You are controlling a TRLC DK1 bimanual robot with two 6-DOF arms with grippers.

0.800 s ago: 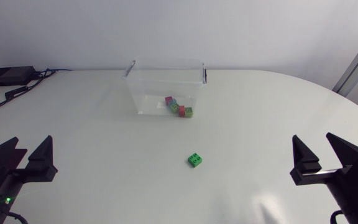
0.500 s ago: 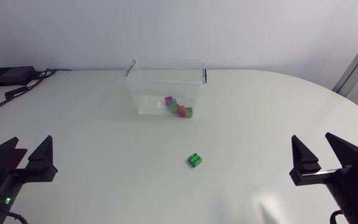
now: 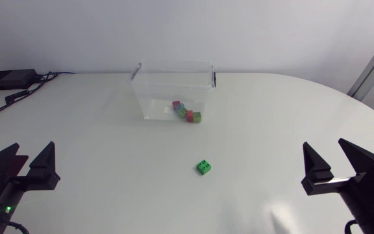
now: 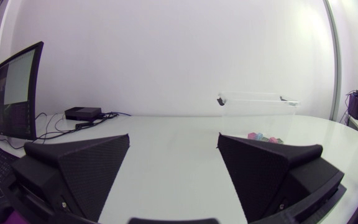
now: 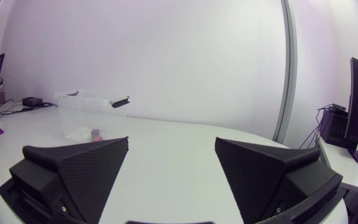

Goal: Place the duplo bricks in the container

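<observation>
A green duplo brick (image 3: 204, 167) lies alone on the white table, in front of the clear plastic container (image 3: 173, 91). Several bricks (image 3: 186, 112), pink, blue, red and green, sit inside the container at its right front corner. My left gripper (image 3: 23, 162) rests open at the table's near left, far from the loose brick. My right gripper (image 3: 334, 161) stands open at the near right, nothing between its fingers. In the left wrist view the container (image 4: 258, 99) stands ahead of the open gripper (image 4: 174, 163). The right wrist view shows the container (image 5: 92, 114) ahead of the open gripper (image 5: 171, 163).
A black box (image 3: 9, 79) with cables sits at the table's far left corner. The table's curved edge (image 3: 369, 107) runs along the right.
The right gripper has shifted very slightly towards the left. Nothing else has moved.
</observation>
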